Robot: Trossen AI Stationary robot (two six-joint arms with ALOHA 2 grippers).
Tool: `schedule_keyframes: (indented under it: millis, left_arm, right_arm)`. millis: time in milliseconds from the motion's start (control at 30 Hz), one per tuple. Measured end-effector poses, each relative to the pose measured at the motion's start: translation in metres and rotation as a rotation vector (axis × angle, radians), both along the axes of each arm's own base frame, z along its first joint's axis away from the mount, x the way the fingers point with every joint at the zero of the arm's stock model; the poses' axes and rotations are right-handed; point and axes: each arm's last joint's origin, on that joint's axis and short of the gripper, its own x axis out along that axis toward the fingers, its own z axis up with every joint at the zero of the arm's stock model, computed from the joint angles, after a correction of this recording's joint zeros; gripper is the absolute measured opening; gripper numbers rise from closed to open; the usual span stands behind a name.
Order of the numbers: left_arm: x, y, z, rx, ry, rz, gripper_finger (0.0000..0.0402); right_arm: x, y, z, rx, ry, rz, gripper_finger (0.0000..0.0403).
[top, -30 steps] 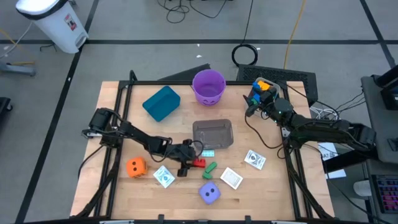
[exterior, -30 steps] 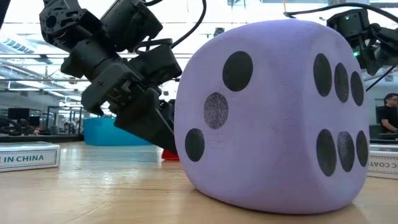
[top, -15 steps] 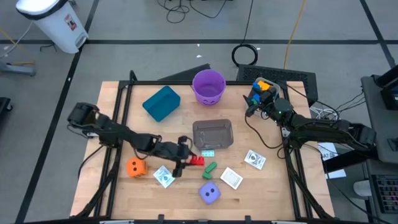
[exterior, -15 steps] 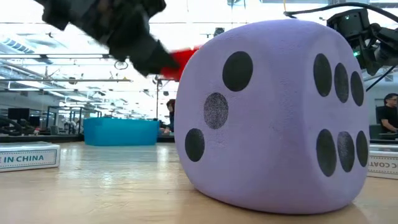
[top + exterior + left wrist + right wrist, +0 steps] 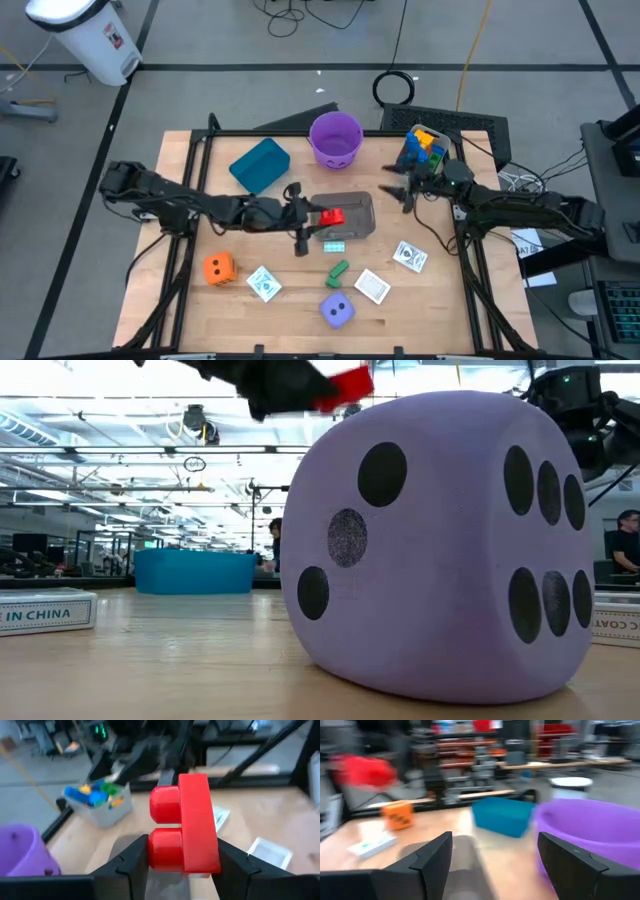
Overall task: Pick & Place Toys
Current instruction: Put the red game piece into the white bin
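Robotics lab or industrial workshop: wooden table point(image 5: 440, 310) on a grey concrete floor point(image 5: 200, 40) with loose cables point(image 5: 395, 88), open hall with ceiling trusses point(image 5: 120, 455), storage shelving point(image 5: 470, 755), a person point(image 5: 625, 550) at the back.

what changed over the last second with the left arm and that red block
The left gripper, shut on the red block, lifted it off the table beside the green block and carried it toward the clear tub. The right gripper swung well round. Dice, cards, bin and bucket stayed put.
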Motion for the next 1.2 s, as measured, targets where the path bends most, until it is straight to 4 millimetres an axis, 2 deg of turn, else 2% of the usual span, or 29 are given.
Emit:
schedule_keyframes:
  millis: [100,267,367,500,600,767,867,967,1200]
  left_arm:
    - [0.007,0.007,-0.012,0.001,0.038,0.026,0.0175]
    - [0.014,0.014,-0.026,-0.012,0.079,0.055,0.0201]
    - [0.016,0.014,-0.030,-0.016,0.087,0.047,0.0197]
    - [0.018,0.014,-0.031,-0.024,0.082,0.033,0.0175]
    - [0.018,0.014,-0.031,-0.024,0.079,0.032,0.0174]
    - [0.017,0.014,-0.033,-0.021,0.099,0.033,0.0202]
    - [0.017,0.014,-0.033,-0.022,0.094,0.033,0.0205]
    - [0.017,0.014,-0.033,-0.022,0.099,0.033,0.0188]
    - [0.017,0.014,-0.034,-0.024,0.104,0.034,0.0114]
  right_arm:
    - [0.006,0.014,-0.001,-0.036,0.010,0.105,0.0267]
    - [0.018,0.038,0.001,-0.138,-0.050,0.251,0.0267]
    - [0.028,0.048,0.003,-0.176,-0.065,0.245,0.0267]
    - [0.049,0.053,0.010,-0.168,-0.049,0.224,0.0267]
    - [0.066,0.056,0.009,-0.131,-0.014,0.245,0.0267]
    - [0.092,0.058,0.004,-0.083,0.035,0.269,0.0267]
    - [0.104,0.058,0.000,-0.072,0.061,0.271,0.0267]
    - [0.112,0.057,-0.005,-0.067,0.085,0.272,0.0267]
    - [0.120,0.057,-0.017,-0.053,0.151,0.275,0.0267]
